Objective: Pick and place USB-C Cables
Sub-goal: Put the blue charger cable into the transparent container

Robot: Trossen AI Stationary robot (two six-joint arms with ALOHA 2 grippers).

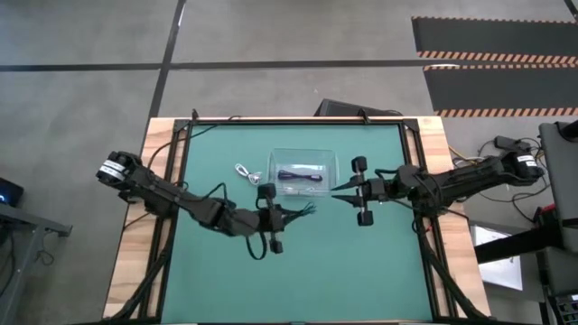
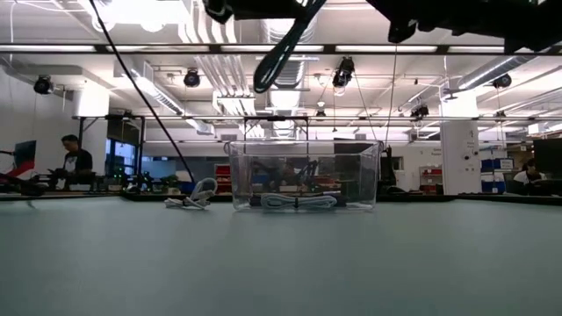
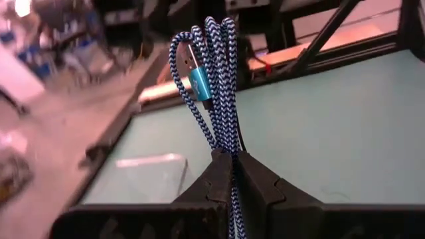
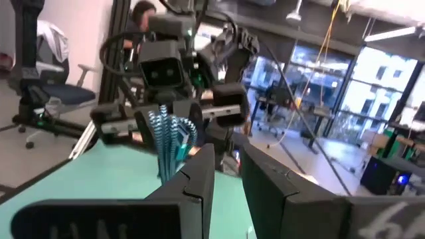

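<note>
Two arms: you see both raised above the mat [image 1: 379, 262].
Left gripper [image 3: 232, 166]: jaws pinching blue braided cable [image 3: 216, 86], beside bin [image 1: 282, 157].
Right gripper [image 4: 229, 162]: jaws slightly apart, empty.
Bin: holds dark cable [image 1: 301, 174].
White cable [image 1: 246, 172]: on mat, left of bin.

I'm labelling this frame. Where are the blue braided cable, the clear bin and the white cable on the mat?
blue braided cable [image 3: 216, 86]: left wrist view, on the folded strands above the shut left gripper.
clear bin [image 1: 341, 167]: high view, on its right rim.
white cable [image 1: 246, 172]: high view, on the bundle's middle.
</note>
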